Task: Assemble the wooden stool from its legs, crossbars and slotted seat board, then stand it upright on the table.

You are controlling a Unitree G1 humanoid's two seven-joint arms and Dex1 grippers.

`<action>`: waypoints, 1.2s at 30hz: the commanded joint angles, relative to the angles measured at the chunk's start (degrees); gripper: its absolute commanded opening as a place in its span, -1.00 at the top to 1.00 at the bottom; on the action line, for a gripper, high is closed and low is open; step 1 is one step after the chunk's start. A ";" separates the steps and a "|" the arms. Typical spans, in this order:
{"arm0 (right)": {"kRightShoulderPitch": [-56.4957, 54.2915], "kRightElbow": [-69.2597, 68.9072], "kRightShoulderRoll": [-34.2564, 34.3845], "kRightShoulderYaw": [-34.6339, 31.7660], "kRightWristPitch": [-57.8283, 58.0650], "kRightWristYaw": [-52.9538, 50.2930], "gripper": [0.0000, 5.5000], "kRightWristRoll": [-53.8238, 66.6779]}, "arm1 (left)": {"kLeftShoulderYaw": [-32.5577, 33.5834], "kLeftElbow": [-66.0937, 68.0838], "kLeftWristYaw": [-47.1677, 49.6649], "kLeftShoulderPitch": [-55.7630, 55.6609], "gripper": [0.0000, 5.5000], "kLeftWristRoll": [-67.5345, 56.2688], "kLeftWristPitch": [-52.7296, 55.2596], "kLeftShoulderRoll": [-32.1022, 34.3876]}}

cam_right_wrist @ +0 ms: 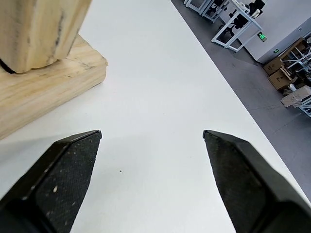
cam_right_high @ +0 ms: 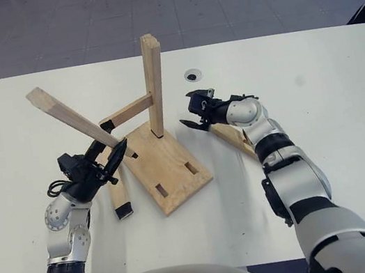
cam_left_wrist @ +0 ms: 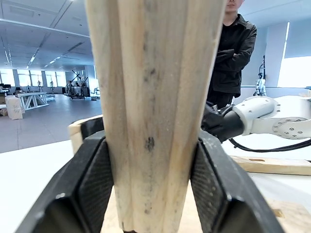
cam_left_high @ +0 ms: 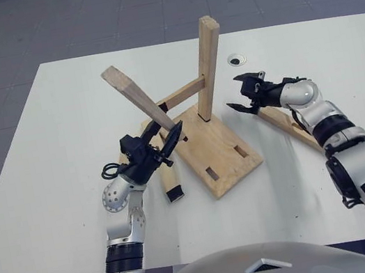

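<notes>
The left gripper (cam_left_high: 172,137) pinches the tilted leg (cam_left_high: 139,98) between its jaws. The right gripper (cam_left_high: 235,93) has its jaws spread, with the seat board (cam_left_high: 216,148) and upright leg (cam_left_high: 208,68) just beside them.

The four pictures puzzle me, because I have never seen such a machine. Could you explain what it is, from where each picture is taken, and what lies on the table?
It is a humanoid robot with two arms, each ending in a two-finger gripper. Two pictures come from cameras in its head, looking down over the arms; two come from cameras on its wrists, very close to the work. On the white table lies a slotted seat board, with one leg standing upright in it. A crossbar runs from that leg toward a tilted leg, which the left gripper clamps. The right gripper is open and empty beside the board. A loose piece lies near the left arm, a second loose piece under the right arm.
</notes>
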 commanded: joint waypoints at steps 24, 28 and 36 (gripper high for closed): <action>23.03 -67.24 -19.16 8.53 47.63 13.88 -0.41 11.88 | 4.68 4.96 1.53 -4.36 0.23 1.39 -2.09 0.77; 22.15 -62.13 -17.96 9.84 44.66 12.04 -0.41 8.83 | 4.57 5.09 1.32 -4.10 0.23 1.39 -2.23 0.58; 22.10 -64.71 -18.33 12.08 43.46 13.03 -0.41 5.95 | 4.75 5.55 1.32 -4.29 0.23 1.43 -2.44 0.43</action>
